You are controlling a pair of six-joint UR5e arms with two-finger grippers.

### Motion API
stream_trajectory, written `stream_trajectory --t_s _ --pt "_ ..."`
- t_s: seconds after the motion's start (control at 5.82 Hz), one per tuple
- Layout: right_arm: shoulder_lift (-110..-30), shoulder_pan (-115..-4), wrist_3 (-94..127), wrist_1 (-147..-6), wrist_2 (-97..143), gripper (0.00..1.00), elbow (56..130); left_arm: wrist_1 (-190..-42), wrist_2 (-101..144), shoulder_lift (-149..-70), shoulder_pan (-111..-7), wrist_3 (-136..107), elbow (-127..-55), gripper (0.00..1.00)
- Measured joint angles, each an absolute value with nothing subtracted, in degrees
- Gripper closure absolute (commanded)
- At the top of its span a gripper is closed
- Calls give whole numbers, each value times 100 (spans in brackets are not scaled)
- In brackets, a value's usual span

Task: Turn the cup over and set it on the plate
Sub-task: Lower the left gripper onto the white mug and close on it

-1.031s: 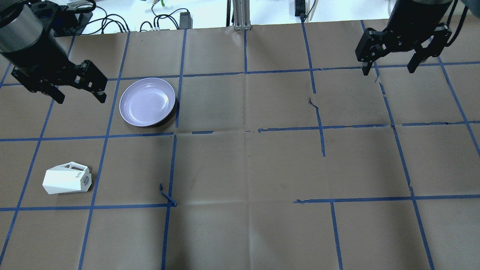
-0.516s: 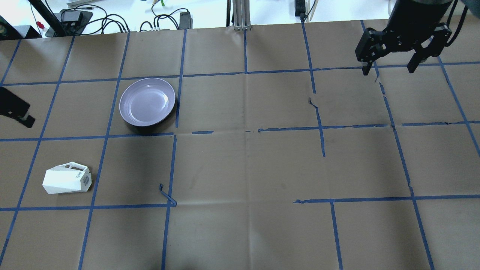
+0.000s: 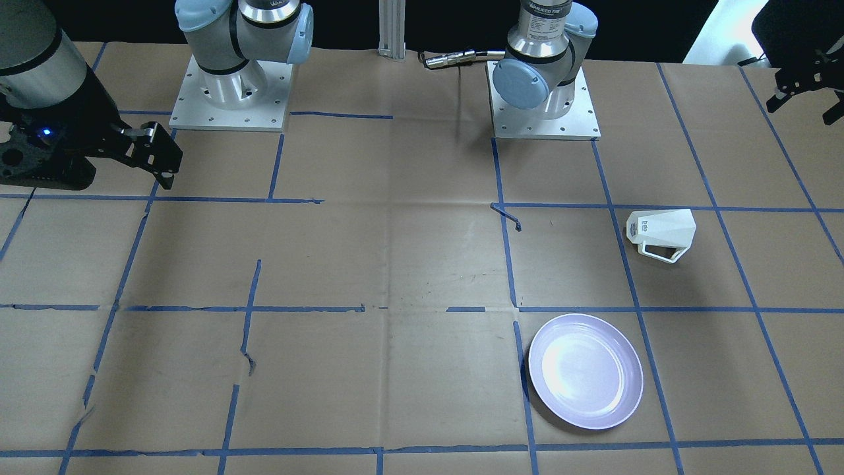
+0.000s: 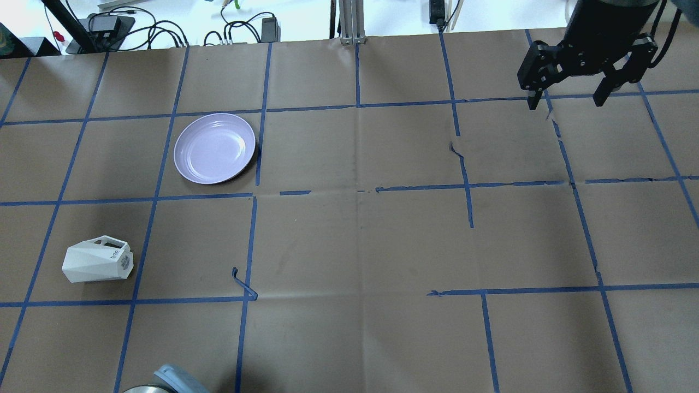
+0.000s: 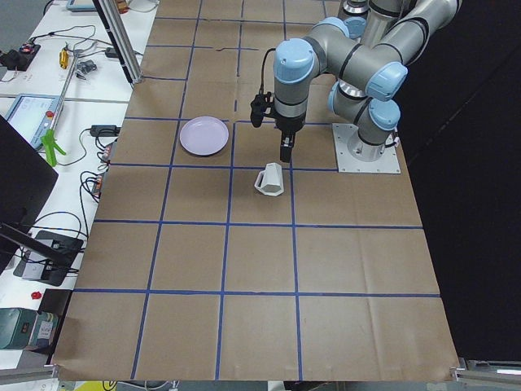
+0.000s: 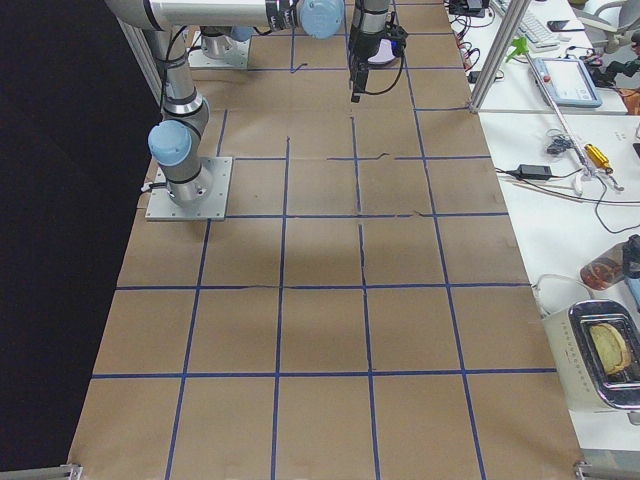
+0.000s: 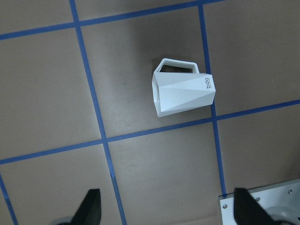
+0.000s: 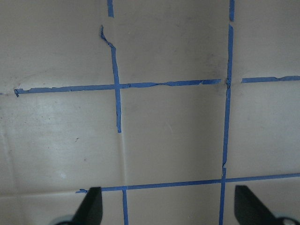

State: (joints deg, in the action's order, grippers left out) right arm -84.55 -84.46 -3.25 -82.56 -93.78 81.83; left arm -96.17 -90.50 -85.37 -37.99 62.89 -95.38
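The white faceted cup [image 4: 98, 266] lies on its side on the brown paper at the near left, handle toward the far side. It also shows in the front view [image 3: 661, 229] and the left wrist view [image 7: 185, 91]. The lavender plate [image 4: 214, 148] sits empty beyond it, and it also shows in the front view [image 3: 585, 371]. My left gripper [image 7: 168, 211] is open and empty, high above the cup and offset from it. It is out of the overhead view. My right gripper [image 4: 567, 100] is open and empty, high over the far right.
Blue tape lines grid the table. A loose tape curl [image 4: 243, 284] sticks up to the right of the cup. The paper is torn near the right gripper [image 4: 456, 147]. The two arm bases [image 3: 544, 99] stand at the robot's edge. Cables and a metal post [image 4: 349, 22] line the far edge.
My left arm has swung from beside the plate out of the overhead view's left side. Its elbow now shows at that view's bottom edge. The right arm, cup and plate have not moved.
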Motion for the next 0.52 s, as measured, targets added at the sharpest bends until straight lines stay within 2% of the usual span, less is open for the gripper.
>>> stream_trajectory --t_s 0.52 --pt "-8455 -8447 -325 -8256 -9378 0 8183 -10079 -7958 -9719 -3342 7148 -9589 1"
